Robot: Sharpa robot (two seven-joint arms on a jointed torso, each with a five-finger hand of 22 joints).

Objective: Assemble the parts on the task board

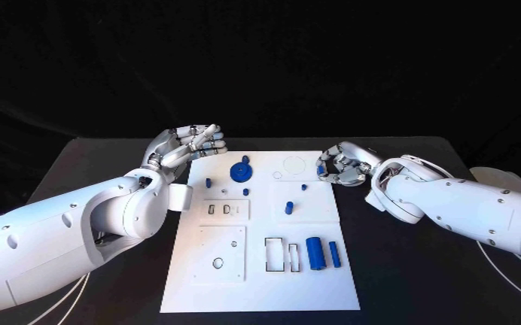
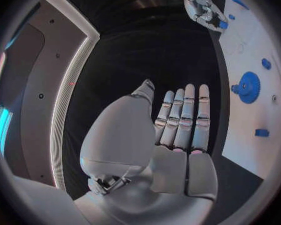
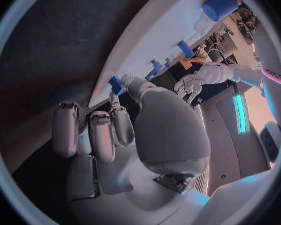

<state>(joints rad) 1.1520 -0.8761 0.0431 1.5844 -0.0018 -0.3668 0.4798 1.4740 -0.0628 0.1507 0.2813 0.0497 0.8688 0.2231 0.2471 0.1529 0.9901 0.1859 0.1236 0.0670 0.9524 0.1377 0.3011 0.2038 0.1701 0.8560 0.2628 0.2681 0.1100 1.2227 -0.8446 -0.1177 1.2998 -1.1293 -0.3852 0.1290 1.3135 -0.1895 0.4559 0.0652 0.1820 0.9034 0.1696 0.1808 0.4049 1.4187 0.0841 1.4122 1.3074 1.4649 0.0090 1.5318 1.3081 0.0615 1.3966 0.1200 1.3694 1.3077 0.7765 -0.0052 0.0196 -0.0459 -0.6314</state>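
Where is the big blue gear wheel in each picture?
Head view: the blue gear lies near the far end of the task board, between the two hands.
Left wrist view: the gear lies on the board, off to the side of the left hand.
Right wrist view: too small to pick out among the far blue parts.
Shared landmark: the right hand, pinching a small blue part.

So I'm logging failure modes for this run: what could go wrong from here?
The right robot hand pinches a small blue part only at its fingertips, at the task board's edge; it could slip and drop onto the black table. Carrying it inward, the robot hand may knock the loose blue peg or the blue gear. The left robot hand hovers open and offers no support.
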